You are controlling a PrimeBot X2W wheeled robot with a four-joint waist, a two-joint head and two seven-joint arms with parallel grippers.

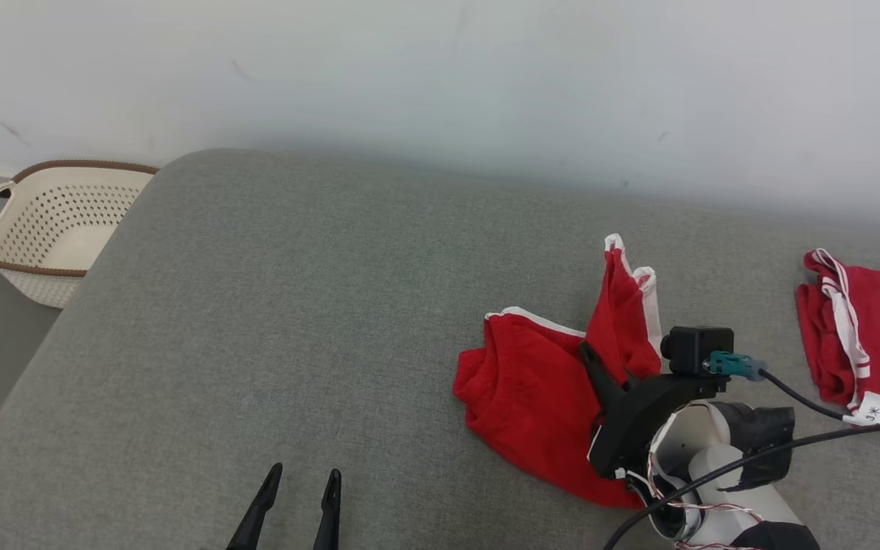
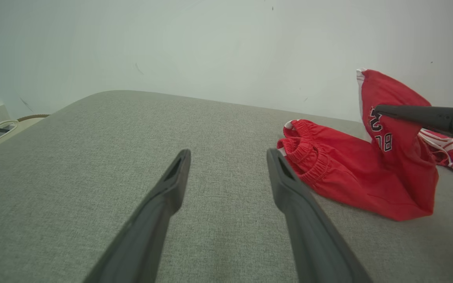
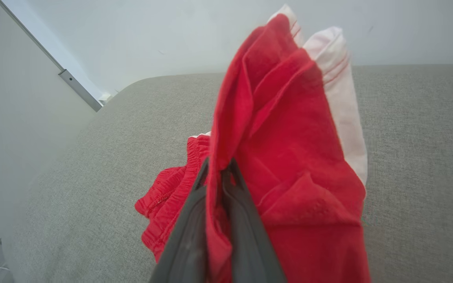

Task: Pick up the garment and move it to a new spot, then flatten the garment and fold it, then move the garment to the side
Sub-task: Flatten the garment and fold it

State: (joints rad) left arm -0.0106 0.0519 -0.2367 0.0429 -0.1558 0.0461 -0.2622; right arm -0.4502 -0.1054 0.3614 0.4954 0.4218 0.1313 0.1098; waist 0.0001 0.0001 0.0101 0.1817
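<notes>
Right end effector (image 3: 216, 167) pinches shorts (image 1: 532, 382), one leg lifted, right side of cushion (image 1: 295, 305); left end effector (image 1: 305, 470) spread near front edge

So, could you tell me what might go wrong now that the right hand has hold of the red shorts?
1. The right hand pinches just one bunched fold of the red shorts, while the waistband end lies on the grey cushion. The cloth may slip out or drag when lifted.
2. The wrist cable passes right at the edge of the second red garment, so a sideways move could snag it.
</notes>
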